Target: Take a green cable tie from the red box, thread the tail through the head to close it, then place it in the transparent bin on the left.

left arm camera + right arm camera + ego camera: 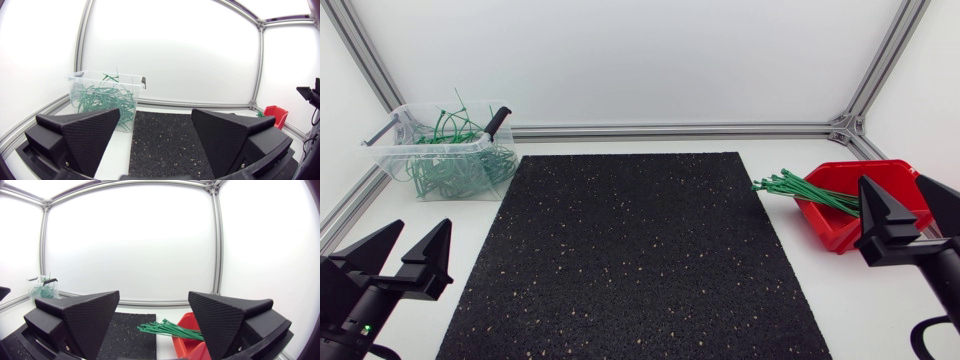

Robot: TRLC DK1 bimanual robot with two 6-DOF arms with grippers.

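Two containers on the table. The transparent bin sits at the far left corner beside the black mat. It holds a tangled heap of looped green cable ties, and a few tails stick up above its rim. A black latch is on its right end.

The red box is at the right, just off the mat's edge. A bundle of straight green cable ties lies in it, with the ends poking out over its rim toward the mat. None are out on the mat.

The left gripper is at the near left, its jaws wide apart with nothing between them, well short of the bin. The right gripper is over the near side of the red box, its jaws also wide with nothing in them. From its wrist camera the ties and box lie ahead, between the spread fingers and untouched.
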